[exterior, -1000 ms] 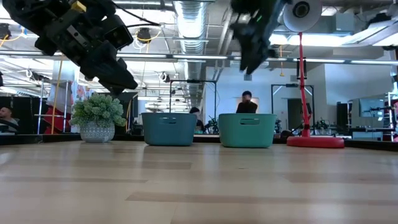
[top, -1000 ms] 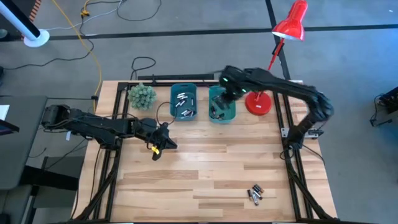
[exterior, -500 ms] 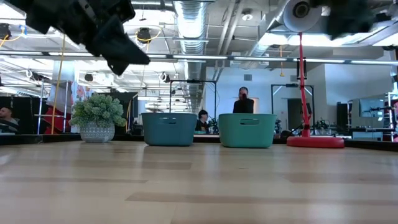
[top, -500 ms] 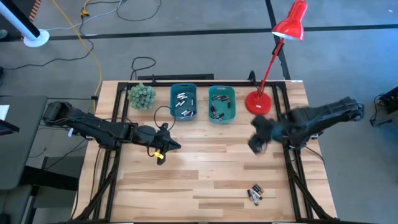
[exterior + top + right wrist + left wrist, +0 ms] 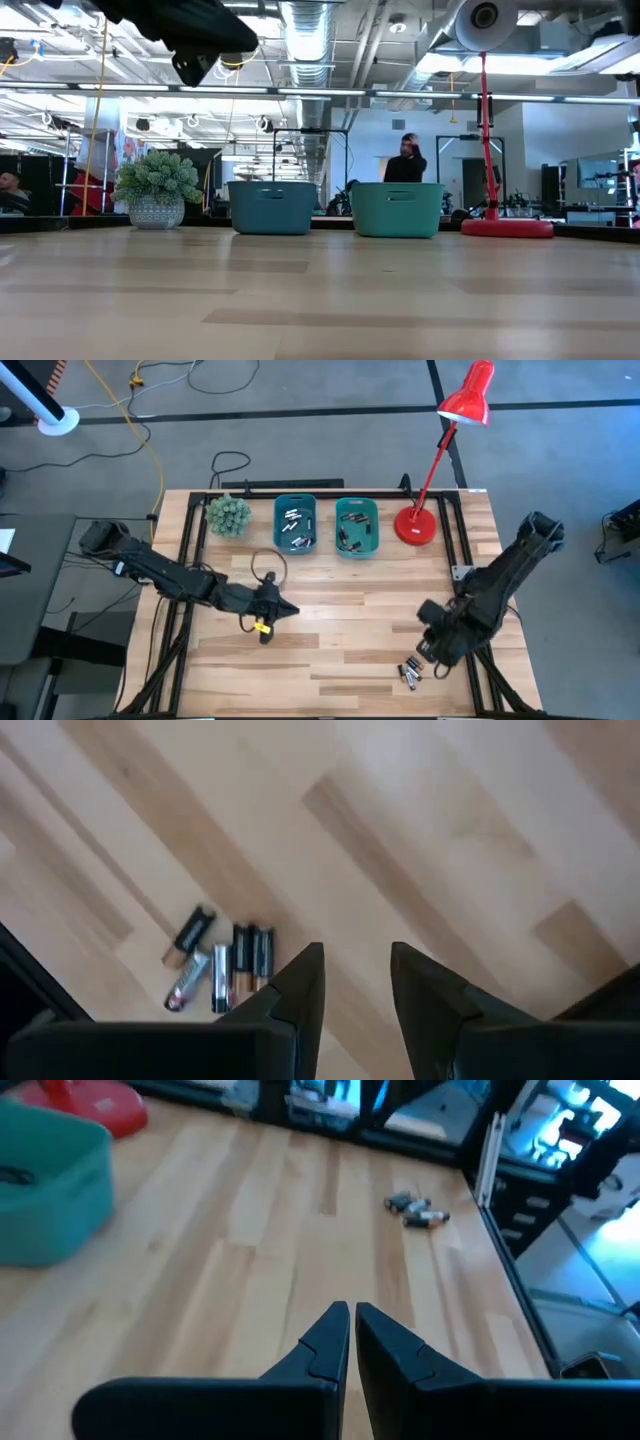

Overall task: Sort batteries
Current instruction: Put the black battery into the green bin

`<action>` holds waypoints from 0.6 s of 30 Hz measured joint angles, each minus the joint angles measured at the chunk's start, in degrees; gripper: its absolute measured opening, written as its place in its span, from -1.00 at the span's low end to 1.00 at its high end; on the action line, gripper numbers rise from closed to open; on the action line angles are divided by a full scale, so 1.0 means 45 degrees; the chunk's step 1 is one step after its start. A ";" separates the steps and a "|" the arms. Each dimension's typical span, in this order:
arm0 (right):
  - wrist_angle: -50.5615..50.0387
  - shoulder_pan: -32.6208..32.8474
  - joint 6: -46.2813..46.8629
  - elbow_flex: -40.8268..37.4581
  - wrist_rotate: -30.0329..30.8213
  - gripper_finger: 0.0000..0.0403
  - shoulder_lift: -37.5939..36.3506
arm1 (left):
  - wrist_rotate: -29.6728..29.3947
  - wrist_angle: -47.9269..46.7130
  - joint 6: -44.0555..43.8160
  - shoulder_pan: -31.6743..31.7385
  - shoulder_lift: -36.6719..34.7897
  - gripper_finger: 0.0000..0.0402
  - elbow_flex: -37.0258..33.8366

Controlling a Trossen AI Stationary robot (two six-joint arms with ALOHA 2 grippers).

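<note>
Several loose batteries (image 5: 410, 672) lie on the wooden table near its front right; they also show in the right wrist view (image 5: 220, 967) and the left wrist view (image 5: 417, 1210). My right gripper (image 5: 430, 647) hangs just above and beside them, pointing down, open (image 5: 355, 960), with nothing between its fingers. My left gripper (image 5: 288, 610) hovers over the table's middle left, shut (image 5: 350, 1316) and empty, a yellow tag (image 5: 262, 627) on it. More batteries lie in the blue-teal bin (image 5: 296, 525) and the green-teal bin (image 5: 357, 527) at the back.
A potted plant (image 5: 228, 515) stands at the back left, and a red desk lamp's base (image 5: 416, 527) at the back right beside the bins. Bare wood lies between the bins and the loose batteries. A person (image 5: 405, 160) stands in the room beyond.
My right gripper has swung from above the green-teal bin toward the table's near right corner and come down over the loose batteries, turning about as it went. My left gripper has gone a little toward the near and right edges and risen.
</note>
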 joint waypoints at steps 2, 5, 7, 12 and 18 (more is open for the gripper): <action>0.0367 0.0427 0.0053 0.0000 0.0000 -0.34 0.0515 | -0.0080 -0.0073 -0.0187 -0.0241 0.0813 -0.91 0.0487; 0.1096 0.0926 0.0034 0.0000 0.0000 -0.34 0.1292 | -0.0095 -0.0021 -0.0201 -0.0530 0.2137 -0.91 0.1400; 0.1501 0.1177 -0.0051 0.0005 0.0000 -0.34 0.1840 | -0.0078 -0.0004 -0.0201 -0.0669 0.3080 -0.91 0.2132; 0.2810 0.1644 -0.0063 0.0005 0.0005 -0.34 0.3062 | -0.0047 -0.0074 -0.0201 -0.0998 0.5071 -0.91 0.3993; 0.3592 0.1991 -0.0059 0.0010 0.0000 -0.34 0.4178 | -0.0015 -0.0034 -0.0196 -0.1319 0.6494 -0.91 0.5522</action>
